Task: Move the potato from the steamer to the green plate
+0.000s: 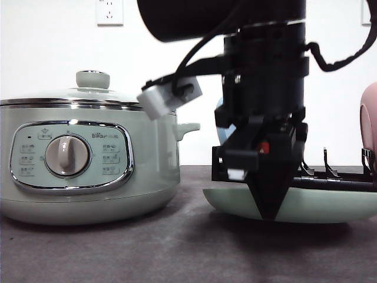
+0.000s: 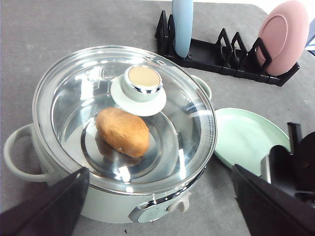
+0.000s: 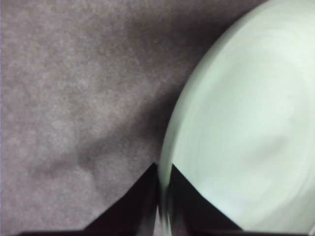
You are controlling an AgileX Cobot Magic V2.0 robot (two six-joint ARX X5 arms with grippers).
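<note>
Potato [image 2: 122, 132]: it lay inside the steamer [image 2: 123, 147], under the closed glass lid [image 2: 88, 98].
Right pincer [image 3: 164, 196]: your fingers were clamped on the green plate [image 3: 246, 123] rim.
Left pincer [image 2: 157, 196]: spread apart above the steamer, your nearer arm.

— Where does the front camera sit?
— Low, near table height, facing forward. The right gripper [image 1: 270, 206] hangs close before it, blocking much of the middle; the steamer [image 1: 88, 159] stands off to that gripper's left, and the green plate's rim is clamped between its tips.

— And the left wrist camera?
— High, looking steeply down through the steamer's [image 2: 123, 128] glass lid, its own fingers [image 2: 49, 206] at the lower corners. The green plate [image 2: 246, 137] lies beyond the right-hand finger.

— The right wrist one?
— Very near the tabletop, blurred; the green plate's [image 3: 246, 123] rim runs between its fingers [image 3: 133, 206].

— What do they share?
— All three catch the green plate; front and left wrist share the steamer.
</note>
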